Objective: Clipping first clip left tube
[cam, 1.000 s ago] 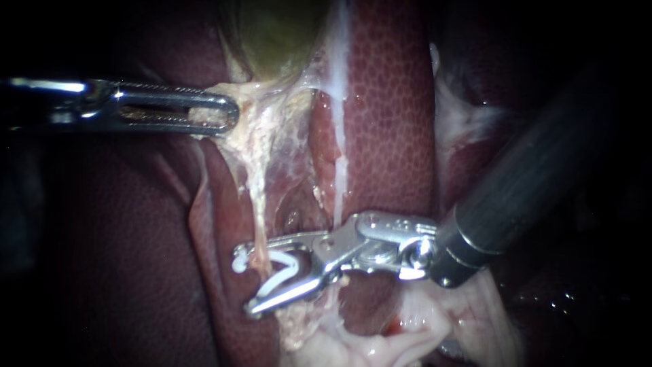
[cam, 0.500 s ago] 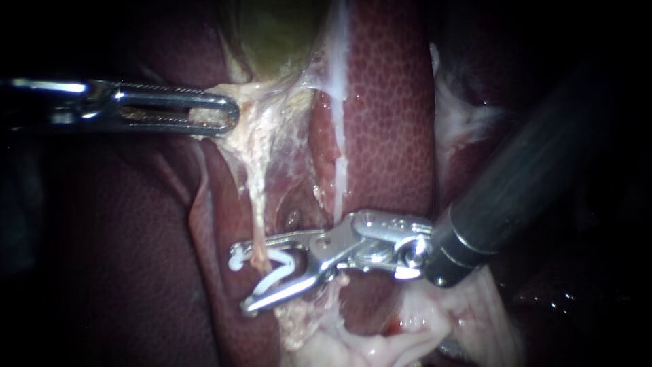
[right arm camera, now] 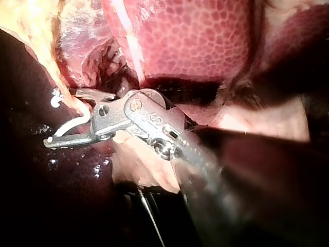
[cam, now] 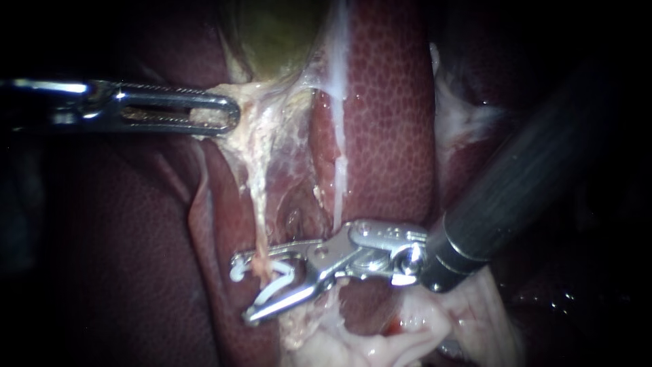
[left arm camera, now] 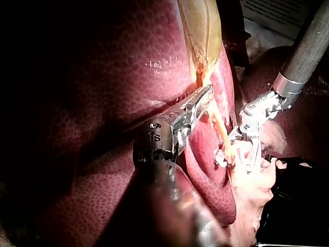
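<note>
Left instrument's (cam: 227, 112) claw gripped the gallbladder (cam: 272, 34) at its lower edge, holding the left tube (cam: 257, 211) taut and clear of the liver (cam: 387, 102), so the right instrument's (cam: 243, 285) claw, part-closed on the white clip (cam: 270, 291), could straddle that tube near its lower end.

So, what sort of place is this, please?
Probably a surgical bench setup, not a living body: a liver and gallbladder lie exposed, my left instrument holds the gallbladder, and my right instrument carries an open white clip astride a tube.
</note>
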`<action>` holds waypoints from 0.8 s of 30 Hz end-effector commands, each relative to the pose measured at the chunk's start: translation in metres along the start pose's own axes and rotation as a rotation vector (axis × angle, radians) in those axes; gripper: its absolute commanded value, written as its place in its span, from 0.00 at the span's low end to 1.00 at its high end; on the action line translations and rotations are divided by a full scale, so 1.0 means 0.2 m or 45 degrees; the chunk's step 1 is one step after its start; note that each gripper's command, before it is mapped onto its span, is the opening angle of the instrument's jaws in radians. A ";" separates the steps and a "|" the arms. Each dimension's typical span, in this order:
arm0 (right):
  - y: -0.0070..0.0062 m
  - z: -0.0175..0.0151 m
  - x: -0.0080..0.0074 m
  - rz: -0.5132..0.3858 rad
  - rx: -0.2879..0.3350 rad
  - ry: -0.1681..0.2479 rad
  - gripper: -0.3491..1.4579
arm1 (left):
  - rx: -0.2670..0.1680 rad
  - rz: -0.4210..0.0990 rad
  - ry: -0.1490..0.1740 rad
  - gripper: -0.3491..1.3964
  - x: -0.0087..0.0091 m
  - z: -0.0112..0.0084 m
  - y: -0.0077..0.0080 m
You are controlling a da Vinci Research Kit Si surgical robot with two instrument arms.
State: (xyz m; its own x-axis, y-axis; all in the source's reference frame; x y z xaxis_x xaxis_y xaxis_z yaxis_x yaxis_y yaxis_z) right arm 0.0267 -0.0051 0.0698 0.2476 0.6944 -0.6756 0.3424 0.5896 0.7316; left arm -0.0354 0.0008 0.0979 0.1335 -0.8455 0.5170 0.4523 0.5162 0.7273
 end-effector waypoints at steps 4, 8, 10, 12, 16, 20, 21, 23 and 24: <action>0.000 0.000 0.000 0.009 0.001 0.001 0.51 | 0.000 0.000 0.000 0.00 0.000 0.000 0.000; 0.000 -0.001 0.000 0.038 0.003 0.003 0.49 | 0.000 0.000 0.000 0.00 0.000 0.000 0.000; 0.000 -0.002 -0.001 0.109 0.044 -0.008 0.38 | 0.000 0.000 0.000 0.00 0.000 0.000 0.000; -0.001 -0.006 -0.003 0.224 0.091 -0.062 0.11 | 0.000 0.000 0.000 0.00 0.000 0.000 0.000; 0.001 -0.008 -0.003 0.231 0.022 -0.090 0.00 | -0.001 0.000 0.000 0.00 0.000 0.000 0.000; 0.002 -0.009 -0.004 0.231 0.010 -0.086 0.00 | -0.001 0.000 0.000 0.00 0.000 0.000 0.000; 0.002 -0.009 -0.004 0.231 0.010 -0.086 0.00 | -0.001 0.000 0.000 0.00 0.000 0.000 0.000; 0.002 -0.009 -0.004 0.231 0.010 -0.086 0.00 | -0.001 0.000 0.000 0.00 0.000 0.000 0.000; 0.002 -0.009 -0.004 0.231 0.007 -0.085 0.00 | -0.001 0.000 0.000 0.00 0.000 0.000 0.000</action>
State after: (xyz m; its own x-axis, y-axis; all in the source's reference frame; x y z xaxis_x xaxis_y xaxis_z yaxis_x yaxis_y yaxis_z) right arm 0.0250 -0.0046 0.0707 0.3659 0.7600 -0.5372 0.2922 0.4542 0.8416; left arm -0.0354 0.0008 0.0979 0.1338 -0.8452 0.5174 0.4524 0.5166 0.7270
